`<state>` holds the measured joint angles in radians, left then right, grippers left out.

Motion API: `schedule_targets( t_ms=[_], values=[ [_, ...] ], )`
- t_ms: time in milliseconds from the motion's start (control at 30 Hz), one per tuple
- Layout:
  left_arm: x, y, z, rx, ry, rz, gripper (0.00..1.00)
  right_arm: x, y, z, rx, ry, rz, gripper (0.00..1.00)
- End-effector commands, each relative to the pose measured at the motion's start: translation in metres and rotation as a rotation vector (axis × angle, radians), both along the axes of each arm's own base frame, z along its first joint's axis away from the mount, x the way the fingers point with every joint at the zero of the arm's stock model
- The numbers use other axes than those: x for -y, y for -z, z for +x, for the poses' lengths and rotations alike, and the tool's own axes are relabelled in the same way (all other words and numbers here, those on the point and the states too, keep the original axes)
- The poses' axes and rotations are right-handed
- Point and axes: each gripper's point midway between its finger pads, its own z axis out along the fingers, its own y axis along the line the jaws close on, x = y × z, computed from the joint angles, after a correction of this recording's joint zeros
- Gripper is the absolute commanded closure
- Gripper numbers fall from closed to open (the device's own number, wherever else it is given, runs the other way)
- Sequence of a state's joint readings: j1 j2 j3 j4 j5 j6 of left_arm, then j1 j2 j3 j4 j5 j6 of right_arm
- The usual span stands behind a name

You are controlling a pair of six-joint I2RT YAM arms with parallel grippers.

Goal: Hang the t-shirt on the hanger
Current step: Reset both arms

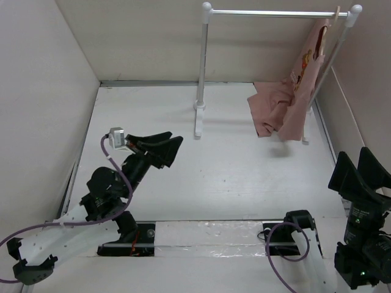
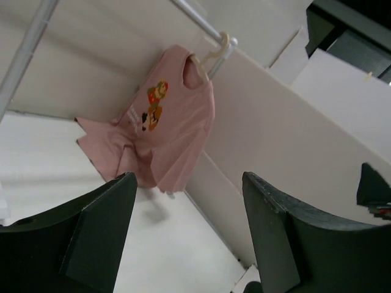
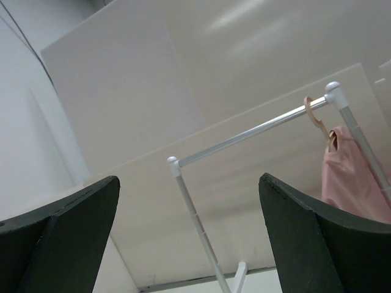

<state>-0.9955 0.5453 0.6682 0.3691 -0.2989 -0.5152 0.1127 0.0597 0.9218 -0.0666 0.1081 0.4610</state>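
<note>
A pink t-shirt (image 1: 293,104) with a printed figure hangs on the beige hanger (image 1: 335,18), whose hook sits over the right end of the white rail (image 1: 275,13). The shirt's lower part trails onto the table. It also shows in the left wrist view (image 2: 165,122) with the hanger's hook (image 2: 221,44), and in the right wrist view (image 3: 354,177) under the hanger (image 3: 316,116). My left gripper (image 1: 166,144) is open and empty, at the middle left, far from the shirt. My right gripper (image 1: 360,171) is open and empty at the near right, pointing up.
The white rail stand has an upright (image 1: 201,67) with a foot (image 1: 198,119) at the back centre and a second slanted post (image 1: 330,61) at the right. Beige walls (image 1: 36,91) enclose the table on the left, back and right. A taped strip (image 1: 208,235) runs between the arm bases.
</note>
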Motion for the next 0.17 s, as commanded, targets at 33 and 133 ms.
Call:
schedule_targets(
  t_ms=[33, 133],
  values=[
    [-0.031, -0.029, -0.008, 0.037, -0.059, -0.062, 0.33, 0.006, 0.025, 0.022, -0.141, 0.048, -0.011, 0.0],
    [-0.032, -0.022, -0.003, -0.008, -0.084, -0.03, 0.28, 0.002, 0.027, 0.03, -0.158, 0.035, -0.026, 0.0]
  ],
)
